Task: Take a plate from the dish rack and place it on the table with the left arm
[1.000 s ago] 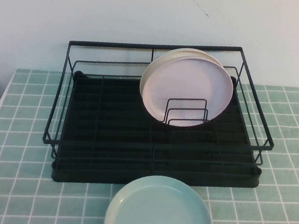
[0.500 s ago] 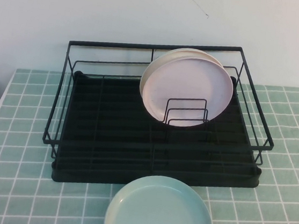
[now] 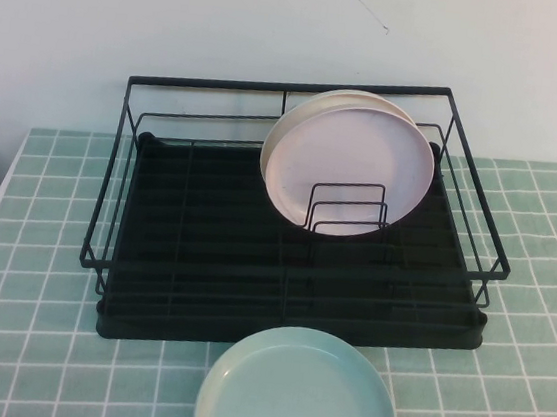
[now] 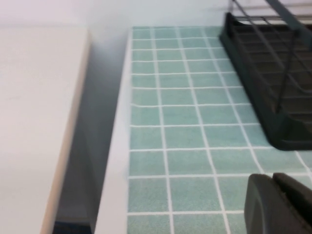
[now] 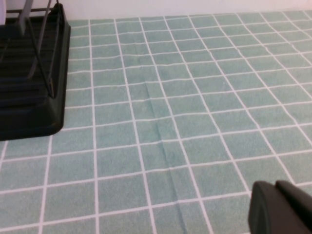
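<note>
The pale mint-green plate point(image 3: 297, 397) lies flat on the tiled table point(image 3: 33, 241), just in front of the black dish rack point(image 3: 203, 250). Neither arm shows in the high view. In the left wrist view, my left gripper point(image 4: 272, 177) is shut and empty, low over the table point(image 4: 185, 112) near the rack's corner point(image 4: 273, 87) and the table's left edge. In the right wrist view, my right gripper point(image 5: 275, 186) is shut and empty over the tiles point(image 5: 195, 97), off to the side of the rack point(image 5: 29, 97).
A pale pink plate point(image 3: 349, 161) stands on edge in the rack's wire dividers, with a cream plate point(image 3: 381, 100) close behind it. A white wall is behind the rack. A white counter point(image 4: 34, 122) lies beyond a dark gap at the table's left edge.
A small dark piece at the lower left corner of the high view one second ago has left the view. The plates and rack have not moved.
</note>
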`<state>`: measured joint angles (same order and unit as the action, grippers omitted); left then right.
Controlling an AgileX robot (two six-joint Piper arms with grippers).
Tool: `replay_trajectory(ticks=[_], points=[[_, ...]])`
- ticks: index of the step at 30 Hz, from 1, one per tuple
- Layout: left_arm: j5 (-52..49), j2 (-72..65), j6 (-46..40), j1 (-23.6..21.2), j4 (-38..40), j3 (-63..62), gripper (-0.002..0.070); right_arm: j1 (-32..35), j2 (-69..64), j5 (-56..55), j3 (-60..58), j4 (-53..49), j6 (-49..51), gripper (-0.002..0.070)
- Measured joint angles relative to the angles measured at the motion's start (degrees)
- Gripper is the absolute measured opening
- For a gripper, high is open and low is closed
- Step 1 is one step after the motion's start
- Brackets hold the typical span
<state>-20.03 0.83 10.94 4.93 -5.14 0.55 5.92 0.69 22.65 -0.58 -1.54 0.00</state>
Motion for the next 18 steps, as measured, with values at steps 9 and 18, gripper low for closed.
replay_trajectory(ticks=[9, 18], points=[[0.25, 0.0, -0.2, -3.91, 3.02, 0.05, -0.0003, 0.0, 0.0, 0.0, 0.0, 0.0, 0.0, -0.0002], [0.25, 0.0, -0.51, -3.91, 3.06, 0.05, -0.0003, 0.0, 0.0, 0.0, 0.0, 0.0, 0.0, -0.0002]])
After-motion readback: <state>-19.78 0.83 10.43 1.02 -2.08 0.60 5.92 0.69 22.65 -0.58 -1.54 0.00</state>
